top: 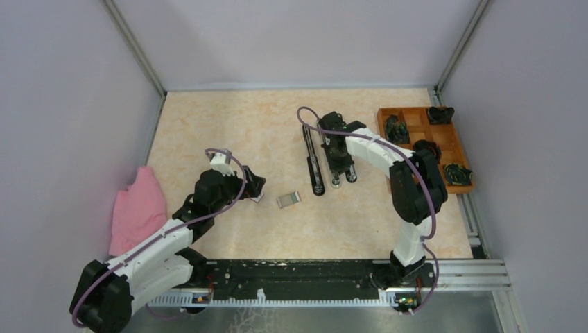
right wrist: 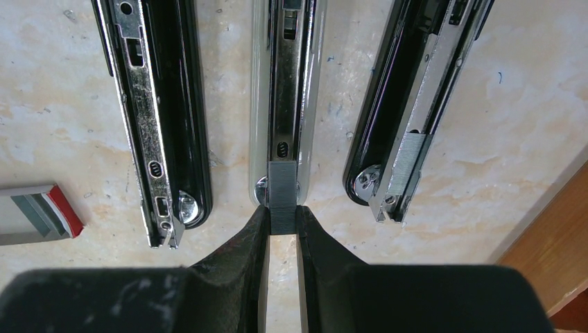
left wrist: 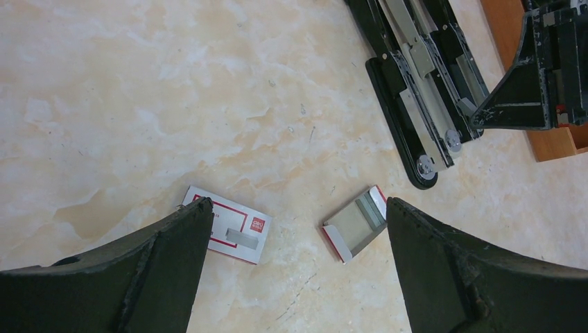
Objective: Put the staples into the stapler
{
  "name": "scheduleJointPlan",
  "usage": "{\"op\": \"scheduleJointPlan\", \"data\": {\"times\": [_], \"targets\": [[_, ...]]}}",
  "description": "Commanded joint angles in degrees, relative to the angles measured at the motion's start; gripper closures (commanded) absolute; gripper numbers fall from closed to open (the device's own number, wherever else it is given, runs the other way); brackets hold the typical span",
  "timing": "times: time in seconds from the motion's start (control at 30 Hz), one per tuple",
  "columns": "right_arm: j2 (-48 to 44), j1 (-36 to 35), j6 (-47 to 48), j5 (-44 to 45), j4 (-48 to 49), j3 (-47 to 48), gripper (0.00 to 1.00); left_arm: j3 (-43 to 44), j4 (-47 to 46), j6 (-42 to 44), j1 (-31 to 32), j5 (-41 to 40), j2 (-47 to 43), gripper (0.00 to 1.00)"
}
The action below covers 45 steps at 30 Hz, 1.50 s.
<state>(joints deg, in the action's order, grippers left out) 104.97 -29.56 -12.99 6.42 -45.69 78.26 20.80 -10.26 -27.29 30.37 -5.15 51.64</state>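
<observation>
Red-and-white box (left wrist: 232, 225) near open stapler (left wrist: 416, 104)

Overhead camera looks down; wrist cameras share the stapler (left wrist: 393, 111) (right wrist: 177, 104).

A laboratory robot cell was indicated. A marble-patterned tabletop (top: 222, 125) was enclosed by plain pale wall panels (top: 62, 104) held in aluminium profiles (top: 135, 45), the back panel standing well ahead of the jaws of the right gripper (right wrist: 282, 215). Behind those jaws, a black mounting rail (top: 305, 277) was seen, to which both arms were bolted. A wooden compartment tray (top: 418, 119) of small dark parts was set to their right, and a pink cloth (top: 142, 208) was left well to the left of the jaws of the left gripper (left wrist: 298, 208).
</observation>
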Motion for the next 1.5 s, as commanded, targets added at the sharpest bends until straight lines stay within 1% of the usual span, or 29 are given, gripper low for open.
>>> {"op": "scheduleJointPlan", "data": {"times": [0.0,0.6,0.7,0.97,1.1,1.27,1.47], "targets": [[0.88,0.65,0.34,1.09,-0.10,3.74,0.86,0.60,-0.55,0.64,-0.29,-0.48,-0.04,0.01],[3.23,0.82,-0.85,0.70,-1.76,5.21,0.85,0.79,-0.81,0.55,-0.31,0.00,0.83,0.01],[3.24,0.82,-0.98,0.69,-1.87,5.36,0.83,0.81,-0.90,0.56,-0.31,0.12,0.94,0.01],[2.77,0.82,-1.07,0.25,-2.25,5.28,0.72,0.77,-0.90,0.48,-0.31,0.31,1.09,0.01],[1.68,0.82,-1.07,0.25,-2.53,5.18,0.69,0.81,-1.06,0.44,-0.30,0.46,1.12,0.01],[-1.13,0.67,-1.22,0.27,-2.33,4.27,0.68,0.91,-1.25,0.44,-0.31,1.49,1.51,0.01],[-7.88,-0.07,-1.60,-1.85,2.31,-0.02,0.66,2.07,-1.71,-0.68,-0.31,5.12,3.23,0.02]]}}
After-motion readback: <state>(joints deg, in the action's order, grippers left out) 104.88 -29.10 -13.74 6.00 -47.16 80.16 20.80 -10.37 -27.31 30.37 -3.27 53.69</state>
